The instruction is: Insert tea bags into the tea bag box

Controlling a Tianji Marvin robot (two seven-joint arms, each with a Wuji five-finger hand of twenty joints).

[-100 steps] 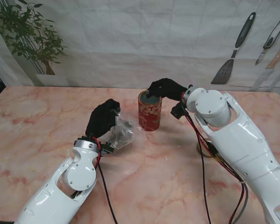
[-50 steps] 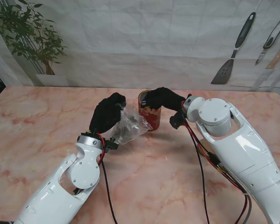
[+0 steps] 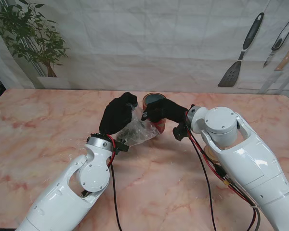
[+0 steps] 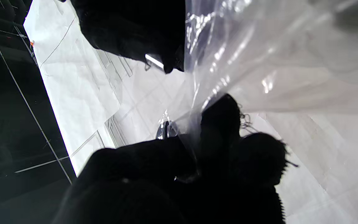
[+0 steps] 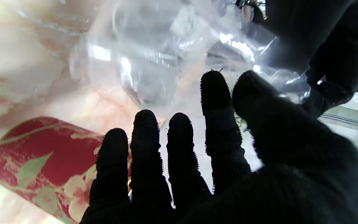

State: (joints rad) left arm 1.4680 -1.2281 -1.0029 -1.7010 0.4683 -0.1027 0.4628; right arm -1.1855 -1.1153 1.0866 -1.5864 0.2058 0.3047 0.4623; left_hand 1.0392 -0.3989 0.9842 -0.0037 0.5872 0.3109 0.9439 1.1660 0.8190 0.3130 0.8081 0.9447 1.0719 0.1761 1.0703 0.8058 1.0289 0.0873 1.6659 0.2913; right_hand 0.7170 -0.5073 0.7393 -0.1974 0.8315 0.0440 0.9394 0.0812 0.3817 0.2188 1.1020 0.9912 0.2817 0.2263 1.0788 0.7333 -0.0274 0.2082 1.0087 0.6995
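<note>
Clear plastic bag [image 3: 137, 129] of tea bags hangs pinched in my left hand [image 3: 118, 114], lifted off the table [image 3: 38, 125]. My right hand [image 3: 163, 110], fingers spread and empty, reaches toward it. Beyond stands the red tea bag box [image 3: 155, 102], open-topped. Next I must pinch one tea bag free.

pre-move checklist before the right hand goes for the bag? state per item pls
1. Left hand grips the clear plastic bag: ok, fingers pinch the film in the left wrist view.
2. Bag lifted off the table: cannot tell.
3. Red tea tin upright, mouth open: ok.
4. Right hand free: ok, fingers spread and holding nothing in the right wrist view.
5. Right hand touching the bag: cannot tell, fingertips are right at the film.
6. Tea bags visible inside the bag: cannot tell, glare.
</note>
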